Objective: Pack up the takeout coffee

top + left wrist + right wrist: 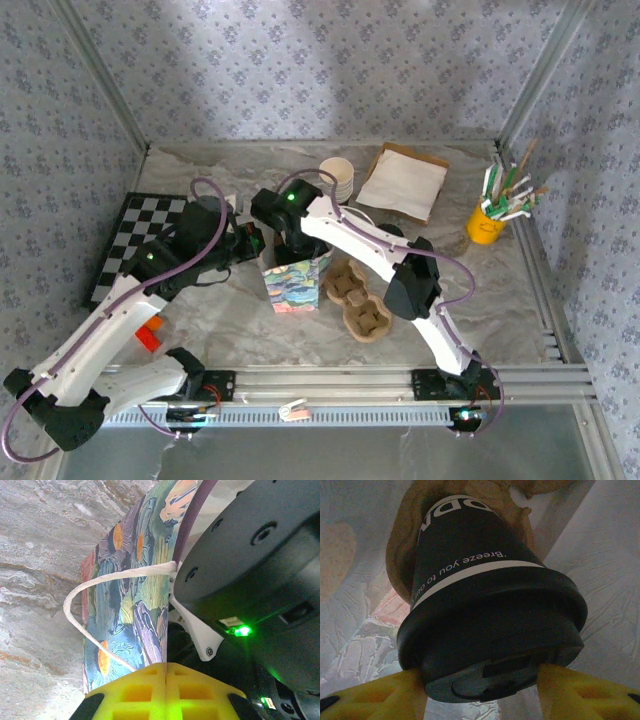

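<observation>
**A:** How will the coffee cup (475, 580) handle, in your opinion?

**B:** It is a black paper cup with a black plastic lid (495, 630). I judge the wall is soft and can be crushed, and the lid can pop off. The stiff ring at the lid is the safer place to hold. If it is full, it must stay upright.

**A:** Where is it relative to the hand?

**B:** The right gripper (480, 690) holds it at the lid, one yellow finger (380, 695) on each side. The cup hangs below, with dim pale walls around it, so it seems to be inside the paper bag (293, 285). Something tan is behind its base; I cannot tell what.

**A:** And the other hand?

**B:** The left gripper (165, 690) is closed on the rim of the bag, beside the rope handle (75, 615).
</observation>
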### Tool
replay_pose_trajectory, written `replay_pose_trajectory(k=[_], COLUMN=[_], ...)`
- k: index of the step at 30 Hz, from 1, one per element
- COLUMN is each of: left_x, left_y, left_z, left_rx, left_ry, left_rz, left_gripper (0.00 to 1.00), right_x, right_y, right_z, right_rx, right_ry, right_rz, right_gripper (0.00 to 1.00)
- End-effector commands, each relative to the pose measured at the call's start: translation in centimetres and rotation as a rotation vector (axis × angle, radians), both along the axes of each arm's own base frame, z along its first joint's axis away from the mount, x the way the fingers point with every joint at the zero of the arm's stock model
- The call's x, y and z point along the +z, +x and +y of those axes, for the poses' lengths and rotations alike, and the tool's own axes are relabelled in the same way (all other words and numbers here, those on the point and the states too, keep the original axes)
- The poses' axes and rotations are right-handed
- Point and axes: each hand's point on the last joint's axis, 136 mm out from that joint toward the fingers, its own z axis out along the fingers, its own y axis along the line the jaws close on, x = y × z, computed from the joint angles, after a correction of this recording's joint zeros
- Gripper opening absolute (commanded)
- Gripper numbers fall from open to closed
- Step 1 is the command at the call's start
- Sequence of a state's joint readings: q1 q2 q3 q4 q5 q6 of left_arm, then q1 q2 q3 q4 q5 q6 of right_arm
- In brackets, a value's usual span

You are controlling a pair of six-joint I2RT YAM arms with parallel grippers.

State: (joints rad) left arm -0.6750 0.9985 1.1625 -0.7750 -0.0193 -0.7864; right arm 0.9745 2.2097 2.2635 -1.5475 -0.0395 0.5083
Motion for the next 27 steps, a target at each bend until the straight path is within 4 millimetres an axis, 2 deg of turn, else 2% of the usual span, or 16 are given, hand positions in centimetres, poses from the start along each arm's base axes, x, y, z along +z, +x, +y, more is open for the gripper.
replay_pose_trajectory(k=[1, 12, 27], left_x=[0.3, 0.1, 0.1], left_y=[-0.4, -0.2, 0.1], left_z=[0.2, 0.1, 0.0], left_rx=[0.003, 0.006, 0.011], left_ry=[-0.002, -0.001, 0.001], left_rz=[0.003, 0.006, 0.008], left_gripper=[0.01, 0.01, 0.01], right_x=[-0.8, -0.1, 1.6], right_y=[2.0, 2.0, 1.5], right_z=[-0.1, -0.1, 0.0], right_rx=[-0.04, -0.055, -0.061], right_ry=[-0.021, -0.021, -0.01], right_rz=[-0.058, -0.07, -0.077], right_gripper=[0.59, 0.61, 0.7])
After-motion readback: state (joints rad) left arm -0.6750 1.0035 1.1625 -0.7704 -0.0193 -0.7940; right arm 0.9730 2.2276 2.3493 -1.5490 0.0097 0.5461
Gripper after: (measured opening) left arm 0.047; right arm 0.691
